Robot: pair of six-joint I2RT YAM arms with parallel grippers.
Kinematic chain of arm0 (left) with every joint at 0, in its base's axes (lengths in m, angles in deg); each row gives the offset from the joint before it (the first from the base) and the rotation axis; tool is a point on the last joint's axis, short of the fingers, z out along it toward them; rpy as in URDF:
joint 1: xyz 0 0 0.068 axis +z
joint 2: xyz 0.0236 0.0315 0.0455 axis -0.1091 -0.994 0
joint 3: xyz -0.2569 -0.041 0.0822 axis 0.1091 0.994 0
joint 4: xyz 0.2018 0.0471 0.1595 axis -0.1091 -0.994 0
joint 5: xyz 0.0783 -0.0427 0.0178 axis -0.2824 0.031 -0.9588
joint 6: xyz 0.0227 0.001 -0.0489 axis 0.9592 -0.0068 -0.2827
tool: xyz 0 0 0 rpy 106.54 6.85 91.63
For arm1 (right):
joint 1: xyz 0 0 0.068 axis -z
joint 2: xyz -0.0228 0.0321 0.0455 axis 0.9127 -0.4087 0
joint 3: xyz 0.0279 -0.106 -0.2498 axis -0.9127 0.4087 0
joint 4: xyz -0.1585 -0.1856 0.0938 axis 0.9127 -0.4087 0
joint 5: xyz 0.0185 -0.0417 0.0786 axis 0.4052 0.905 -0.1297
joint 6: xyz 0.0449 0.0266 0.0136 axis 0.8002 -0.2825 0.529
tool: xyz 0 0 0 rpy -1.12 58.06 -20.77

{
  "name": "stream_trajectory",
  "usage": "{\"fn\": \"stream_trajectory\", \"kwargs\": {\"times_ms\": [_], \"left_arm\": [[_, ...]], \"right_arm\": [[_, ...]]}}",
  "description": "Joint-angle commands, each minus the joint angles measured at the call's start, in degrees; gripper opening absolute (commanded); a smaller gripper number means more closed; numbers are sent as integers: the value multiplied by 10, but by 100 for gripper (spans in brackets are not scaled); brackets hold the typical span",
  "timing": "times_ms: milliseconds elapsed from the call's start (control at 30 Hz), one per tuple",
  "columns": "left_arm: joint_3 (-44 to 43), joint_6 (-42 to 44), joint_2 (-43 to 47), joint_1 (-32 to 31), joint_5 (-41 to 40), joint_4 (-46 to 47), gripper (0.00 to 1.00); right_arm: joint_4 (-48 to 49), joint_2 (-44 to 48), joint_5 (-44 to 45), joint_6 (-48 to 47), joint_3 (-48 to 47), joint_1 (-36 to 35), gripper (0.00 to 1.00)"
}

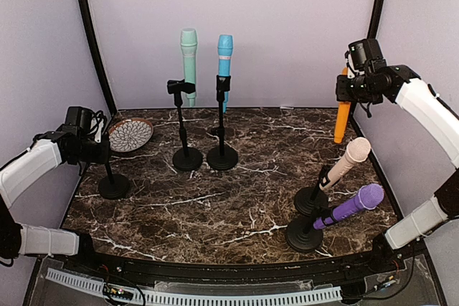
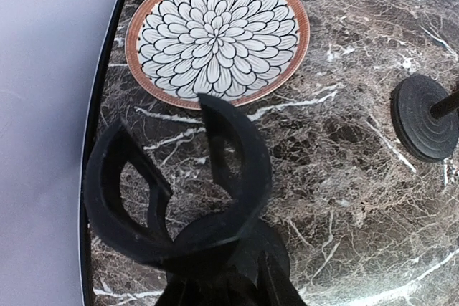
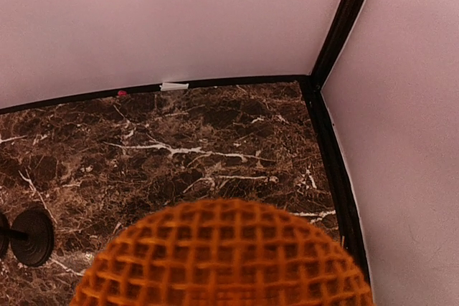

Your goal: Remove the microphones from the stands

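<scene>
Orange microphone mesh fills the bottom of the right wrist view. The right gripper has its jaws clamped on the body and holds it upright in the air above the right rear corner, apart from every stand. Across the dark, white-veined marble table, the left gripper pinches the upper post of the empty stand, whose black clip sits near a flower-patterned plate. Plain lilac walls with black corner struts enclose the tabletop.
</scene>
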Motion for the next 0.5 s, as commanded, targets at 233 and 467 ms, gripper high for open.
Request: {"fn": "stream_trajectory", "kwargs": {"times_ms": [233, 467], "left_arm": [[-31, -35, -27, 85, -18, 6, 0], [-63, -36, -51, 107, -8, 34, 0]], "right_arm": [[-56, -49, 52, 19, 40, 4, 17], [-46, -90, -27, -1, 57, 29, 17]]}}
